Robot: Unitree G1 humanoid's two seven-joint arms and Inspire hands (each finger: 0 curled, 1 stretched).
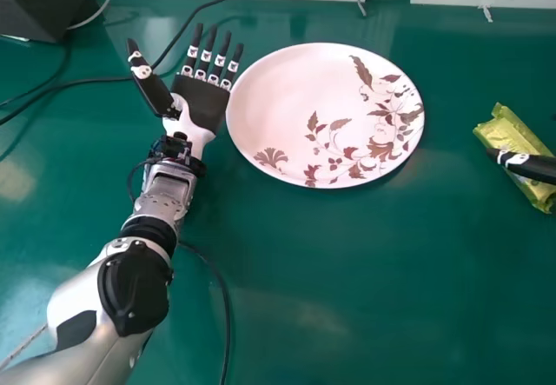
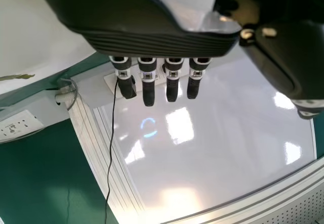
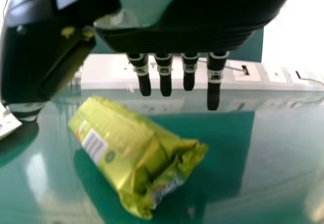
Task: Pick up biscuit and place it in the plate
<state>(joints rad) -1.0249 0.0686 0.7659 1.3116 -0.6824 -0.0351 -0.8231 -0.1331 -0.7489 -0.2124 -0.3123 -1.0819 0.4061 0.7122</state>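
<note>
We see the biscuit packet [image 1: 501, 134] on the desk [image 1: 347, 281], well apart from the flowered plate [image 1: 287, 89], to its right. By the packet, our right hand [image 1: 532, 167] has straight fingers, pinching nothing. Our left hand [image 1: 201, 104] is spread just beside the plate.

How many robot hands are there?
2. The left robot hand is beside the plate; the right robot hand is by the yellow packet, partly cut off at the head view's right edge.

Silver-grey forearm, black elbow cover, black fingers [image 1: 207, 55]
</note>
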